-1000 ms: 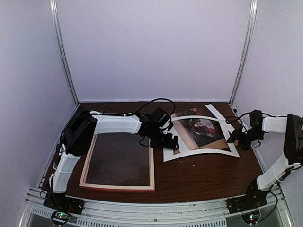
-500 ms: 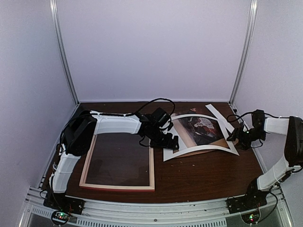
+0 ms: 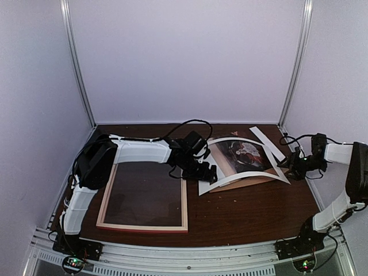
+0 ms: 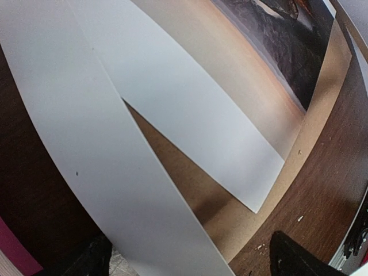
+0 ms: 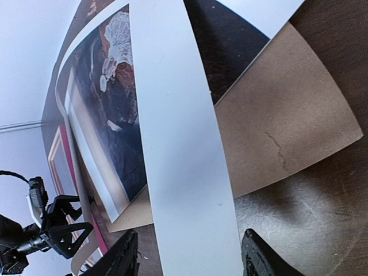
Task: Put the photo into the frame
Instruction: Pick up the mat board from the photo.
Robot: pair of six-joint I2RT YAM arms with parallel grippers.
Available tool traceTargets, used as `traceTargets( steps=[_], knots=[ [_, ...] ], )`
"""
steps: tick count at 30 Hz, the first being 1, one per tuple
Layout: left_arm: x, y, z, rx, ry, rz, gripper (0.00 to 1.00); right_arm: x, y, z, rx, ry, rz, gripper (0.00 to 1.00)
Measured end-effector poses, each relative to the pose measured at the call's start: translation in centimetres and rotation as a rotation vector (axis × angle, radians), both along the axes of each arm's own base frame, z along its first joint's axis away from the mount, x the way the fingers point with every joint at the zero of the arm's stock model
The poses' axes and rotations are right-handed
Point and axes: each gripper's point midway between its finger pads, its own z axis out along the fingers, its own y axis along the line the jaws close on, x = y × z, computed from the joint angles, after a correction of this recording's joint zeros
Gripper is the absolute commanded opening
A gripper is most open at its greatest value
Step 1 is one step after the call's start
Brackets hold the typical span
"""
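A: Right end effector (image 3: 294,170) has been narrowing around the white mat, lifting its right margin off the brown board (image 3: 244,181). A real grip? Can't tell.

B: Left end effector (image 3: 208,172) gapes wide, holding nothing; frame (image 3: 184,201) sits empty on the tabletop (image 3: 247,213), photo just right of it.

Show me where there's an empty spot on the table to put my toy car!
The bare wood in front of the photo, between the frame and the right arm's base, is free. So is the strip along the back wall. The middle is crowded: both claws, left and right, sit at the photo's edges.
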Motion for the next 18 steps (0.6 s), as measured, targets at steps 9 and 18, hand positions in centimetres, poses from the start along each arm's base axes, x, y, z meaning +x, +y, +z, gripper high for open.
traceTargets(
  steps=[9,18],
  knots=[
    [0.1,0.1,0.0,-0.003,-0.009,0.003,0.96,0.3,0.8,1.1,0.091,-0.031,0.004,0.58],
    [0.4,0.3,-0.1,0.005,-0.025,0.016,0.88,0.4,0.7,2.1,0.146,-0.06,-0.018,0.58]
  ],
)
